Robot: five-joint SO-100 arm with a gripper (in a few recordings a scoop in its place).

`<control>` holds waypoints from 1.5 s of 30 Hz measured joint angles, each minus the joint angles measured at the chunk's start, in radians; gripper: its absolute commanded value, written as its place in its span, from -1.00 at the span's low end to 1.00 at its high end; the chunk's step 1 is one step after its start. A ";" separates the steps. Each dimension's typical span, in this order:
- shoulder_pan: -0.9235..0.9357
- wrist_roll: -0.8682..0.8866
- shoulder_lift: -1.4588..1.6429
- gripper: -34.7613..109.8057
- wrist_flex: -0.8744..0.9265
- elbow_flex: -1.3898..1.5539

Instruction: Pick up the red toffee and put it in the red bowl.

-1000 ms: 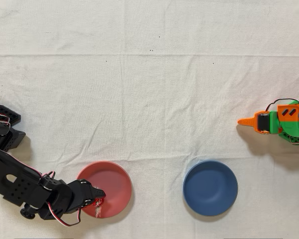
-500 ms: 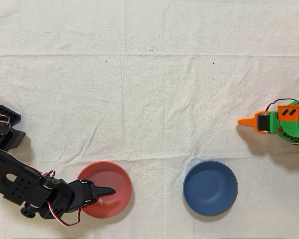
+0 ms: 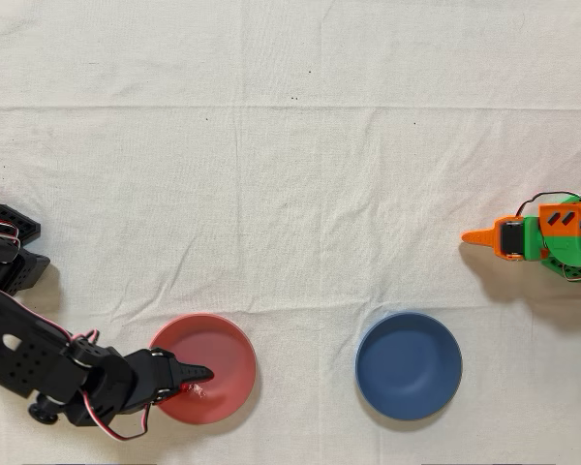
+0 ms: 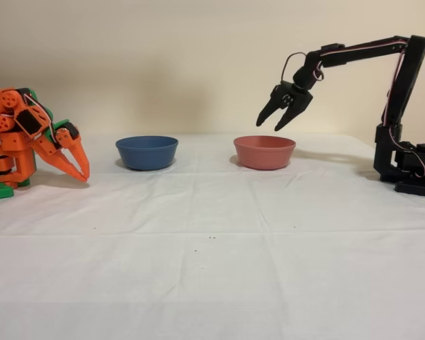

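The salmon-red bowl (image 3: pixel 223 354) stands at the lower left of the overhead view and right of centre in the fixed view (image 4: pixel 264 152). My black arm's gripper (image 4: pixel 270 123) hangs open above the bowl's rim, with nothing between its fingers. In the overhead view the gripper (image 3: pixel 201 379) reaches over the bowl's left part. A small red and whitish bit of the red toffee (image 3: pixel 196 390) shows just beside the finger, inside the bowl. In the fixed view the bowl's wall hides the toffee.
A dark blue bowl (image 3: pixel 409 365) of like size stands to the right of the red one in the overhead view, about a bowl's width away. The orange arm (image 3: pixel 542 235) stands idle at the right edge. A white cloth (image 3: pixel 290 194) covers the table.
A second ago the toffee showed at my gripper's tip over the bowl's lower left. The gripper has since stayed nearly in place; only a bit of the toffee shows now.
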 measured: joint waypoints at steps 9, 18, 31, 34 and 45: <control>-0.127 0.138 0.117 -0.48 0.176 -0.075; -0.255 0.390 0.313 -0.51 0.278 -0.072; -0.460 0.657 0.676 -0.51 0.028 0.278; -0.480 0.747 0.762 -0.51 -0.038 0.402; -0.560 0.885 1.147 -0.51 -0.241 0.868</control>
